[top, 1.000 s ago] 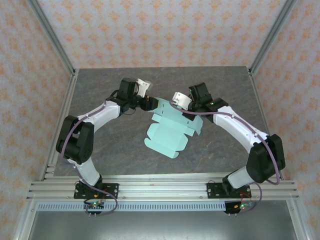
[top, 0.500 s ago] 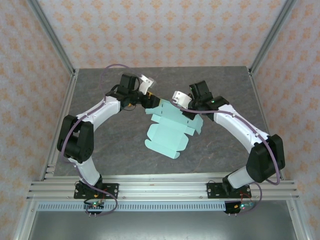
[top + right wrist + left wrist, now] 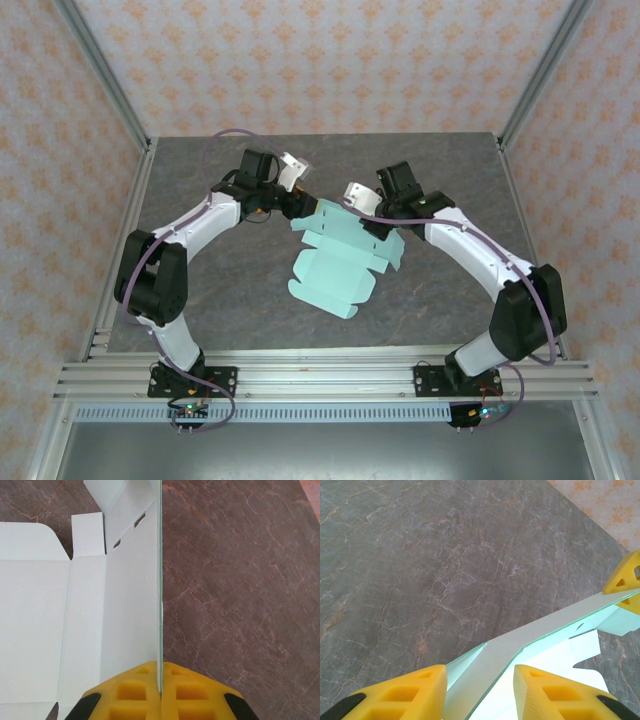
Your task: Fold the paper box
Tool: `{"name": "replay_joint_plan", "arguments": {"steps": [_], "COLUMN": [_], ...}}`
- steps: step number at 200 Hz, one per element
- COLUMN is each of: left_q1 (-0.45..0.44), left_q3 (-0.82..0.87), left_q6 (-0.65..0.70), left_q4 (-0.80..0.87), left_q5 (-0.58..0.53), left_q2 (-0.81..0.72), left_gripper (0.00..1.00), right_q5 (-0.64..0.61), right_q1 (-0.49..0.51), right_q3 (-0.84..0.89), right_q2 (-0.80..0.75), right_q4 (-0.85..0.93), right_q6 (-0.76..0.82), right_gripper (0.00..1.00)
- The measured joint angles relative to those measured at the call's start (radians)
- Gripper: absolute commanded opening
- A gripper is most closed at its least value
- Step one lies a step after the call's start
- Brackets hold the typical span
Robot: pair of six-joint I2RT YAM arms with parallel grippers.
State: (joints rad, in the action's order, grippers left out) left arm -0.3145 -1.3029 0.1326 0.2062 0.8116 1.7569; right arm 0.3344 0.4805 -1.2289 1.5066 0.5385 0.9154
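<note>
The paper box (image 3: 335, 262) is a pale mint-green die-cut sheet lying open at the table's middle, its far panel raised off the surface. My right gripper (image 3: 364, 214) is shut on that raised panel's edge (image 3: 159, 605); the pads (image 3: 145, 685) pinch the thin card, which stands on edge. My left gripper (image 3: 300, 206) is open at the sheet's far left corner. The lifted flap (image 3: 520, 645) runs through the gap between its yellow fingers (image 3: 405, 690) without being pinched. The right gripper's yellow fingertip (image 3: 624, 582) holds the flap's other end.
A grey marbled table (image 3: 220, 280) carries the sheet. Aluminium frame posts (image 3: 100, 90) and patterned walls close in the back and sides. A rail (image 3: 320, 375) runs along the near edge by the arm bases.
Both grippers have stayed almost where they were. The sheet's far panel has stayed at about the same height, and the left arm's cable now loops higher.
</note>
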Motion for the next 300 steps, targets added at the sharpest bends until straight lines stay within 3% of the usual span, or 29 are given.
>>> {"name": "replay_joint_plan", "arguments": {"steps": [84, 137, 205, 265, 300], "left_q1": [-0.035, -0.082, -0.092, -0.091, -0.064], "left_q3": [0.001, 0.033, 0.055, 0.105, 0.259], "left_q6": [-0.031, -0.246, -0.423, -0.414, -0.378], "left_q4": [0.009, -0.148, -0.283, -0.305, -0.290], "left_q5": [-0.013, -0.082, -0.114, -0.114, -0.163], "left_q2": [0.000, 0.000, 0.000, -0.018, -0.172], "left_gripper": [0.31, 0.33, 0.39, 0.53, 0.62], "right_q5": [-0.011, -0.066, -0.083, -0.091, -0.087], "right_q1": [0.000, 0.001, 0.003, 0.003, -0.006], "right_q3": [0.000, 0.001, 0.026, 0.046, 0.048], "right_q2": [0.006, 0.008, 0.008, 0.008, 0.005], "right_q4": [-0.016, -0.070, -0.145, -0.161, -0.161], "right_q6": [-0.047, -0.092, -0.134, -0.129, -0.111], "right_gripper": [0.00, 0.00, 0.00, 0.00, 0.00]}}
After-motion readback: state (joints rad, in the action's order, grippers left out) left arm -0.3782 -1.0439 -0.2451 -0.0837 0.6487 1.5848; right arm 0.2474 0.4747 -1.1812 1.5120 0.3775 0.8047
